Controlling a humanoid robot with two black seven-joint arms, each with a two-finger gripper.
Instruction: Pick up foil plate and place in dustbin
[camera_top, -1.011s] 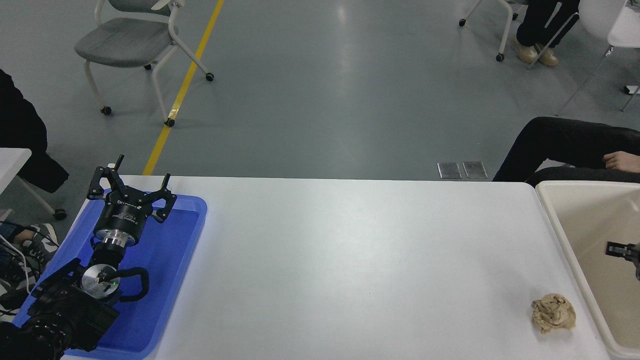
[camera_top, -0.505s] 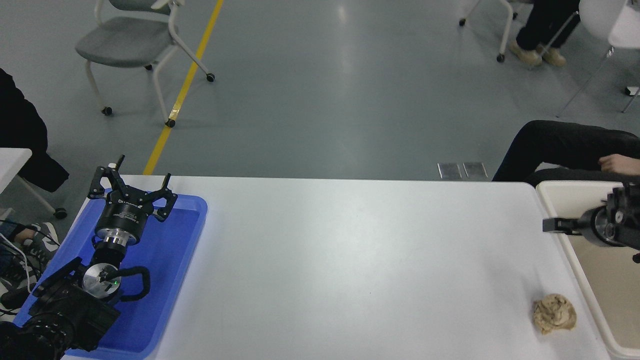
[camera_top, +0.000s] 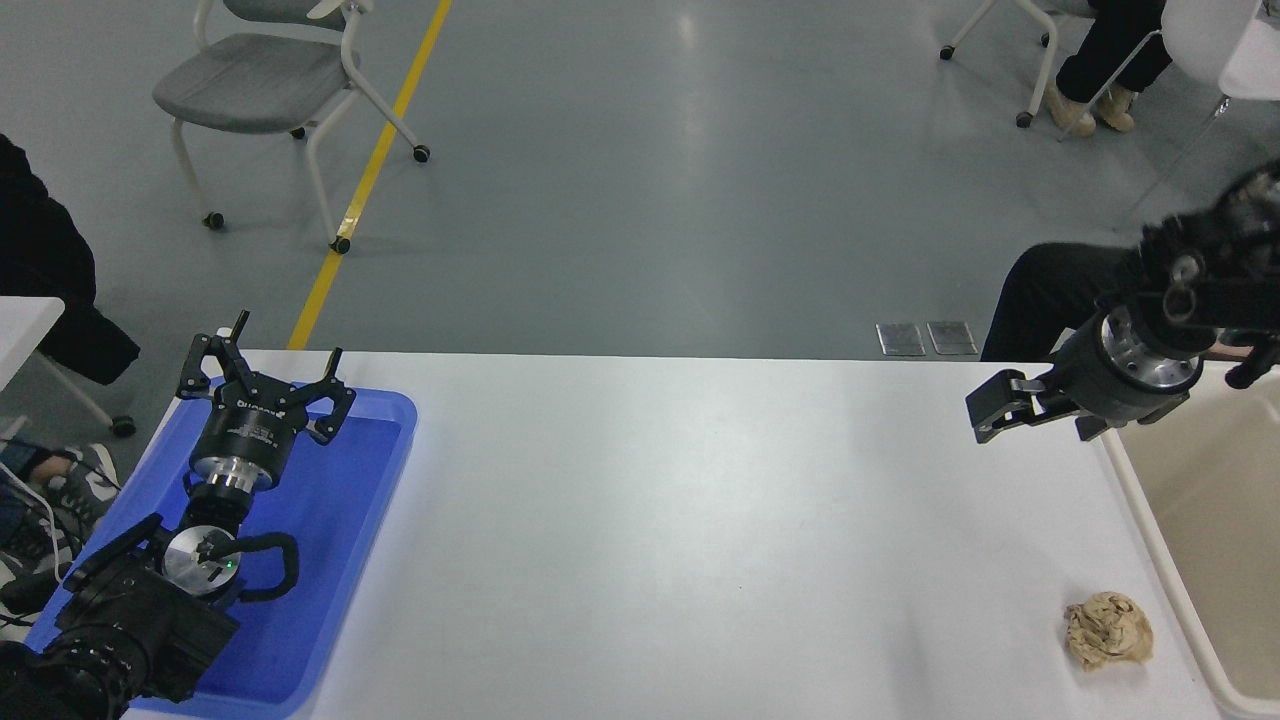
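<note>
The foil plate does not show in the head view. The dustbin (camera_top: 1200, 540), cream-beige with a thick pale rim, stands at the table's right edge and is cut off by the picture's edge. What shows of its inside is plain beige. My right gripper (camera_top: 1035, 418) hangs above the table's far right corner, just left of the dustbin's far rim, open and empty. My left gripper (camera_top: 285, 345) is parked open over the blue tray at the lower left.
A shallow bright-blue tray (camera_top: 375, 470) lies at the table's left end under the left arm. A crumpled tan paper ball (camera_top: 1107, 629) lies near the front right, beside the dustbin. A person's dark-clothed leg (camera_top: 1040, 300) is behind the table's far right corner.
My right gripper has risen out of the dustbin and moved left and away, from inside the bin to above its far left rim. The left arm has not moved.
</note>
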